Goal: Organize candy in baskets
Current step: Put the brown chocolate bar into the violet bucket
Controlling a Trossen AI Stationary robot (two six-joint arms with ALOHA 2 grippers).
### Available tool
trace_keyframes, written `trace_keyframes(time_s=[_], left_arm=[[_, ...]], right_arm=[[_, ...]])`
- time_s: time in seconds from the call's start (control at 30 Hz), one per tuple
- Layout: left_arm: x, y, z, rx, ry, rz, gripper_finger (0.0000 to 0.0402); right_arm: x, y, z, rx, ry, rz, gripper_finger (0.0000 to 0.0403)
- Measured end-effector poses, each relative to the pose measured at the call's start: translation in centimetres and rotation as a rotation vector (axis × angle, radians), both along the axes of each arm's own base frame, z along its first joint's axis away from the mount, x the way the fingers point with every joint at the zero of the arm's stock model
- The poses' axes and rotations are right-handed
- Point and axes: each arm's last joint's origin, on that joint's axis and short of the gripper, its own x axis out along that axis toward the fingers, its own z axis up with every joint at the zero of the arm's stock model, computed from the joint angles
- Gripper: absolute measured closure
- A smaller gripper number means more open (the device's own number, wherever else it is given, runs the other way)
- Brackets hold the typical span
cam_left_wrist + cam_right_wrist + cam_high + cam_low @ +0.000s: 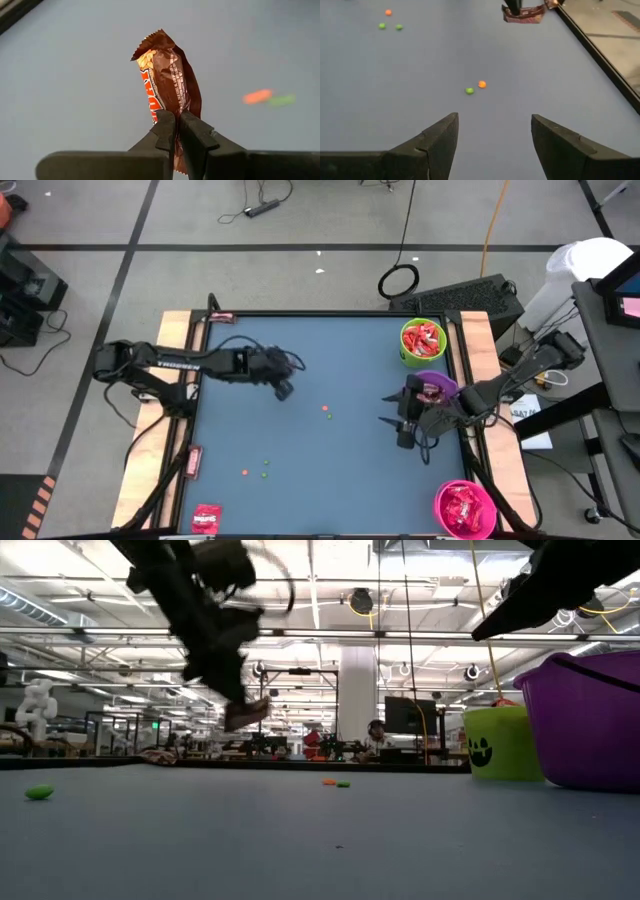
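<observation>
Holding one brown wrapped candy [167,80] by its lower end, the left tool [284,389] is closed on it and hangs above the left-middle part of the table [330,470], clear of the surface; the low view shows the candy in the air under the fingers. I judge it is lifted like this so that it can travel over the table to one of the baskets without dragging. The right tool [492,145] has its two fingers wide apart and grips nothing; it waits raised near the right side, just beside the purple basket [436,387], perhaps so that it does not stand in the way. There are three baskets, all along the right edge: the green basket [423,341] at the far end, the purple one in the middle and the pink basket [465,508] at the near end. The green and pink baskets already have red candy inside, too heaped to count, and the purple one shows some dark pieces. Three more wrapped pieces lie along the left side of the table: one by the far left corner [221,317], one on the left rail [194,462], and one red piece at the near left edge [206,518]. Small round dots [326,410] also lie on the table; I count about five, orange and green.
</observation>
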Motion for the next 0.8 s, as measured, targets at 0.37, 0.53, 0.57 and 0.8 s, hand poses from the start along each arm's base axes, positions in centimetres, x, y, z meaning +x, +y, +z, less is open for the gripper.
trace_keyframes(time_s=[0.37, 0.53, 0.57, 0.8], left_arm=[[4.5, -6.4, 2.5, 0.153, -0.454, -0.516, 0.0374], [5.7, -8.4, 1.9, 0.144, -0.548, -0.614, 0.0374], [6.0, -8.7, 1.6, 0.141, -0.563, -0.625, 0.0374], [7.6, -10.5, 0.0, 0.154, -0.677, -0.722, 0.0374]], right_arm=[[3.0, 1.6, -1.2, -0.122, -0.046, 0.104, 0.0165], [4.0, 2.0, -0.4, -0.151, -0.151, 0.136, 0.0165], [4.2, 2.0, -0.3, -0.156, -0.170, 0.137, 0.0165], [5.5, 2.0, -0.3, -0.122, -0.226, 0.270, 0.0165]])
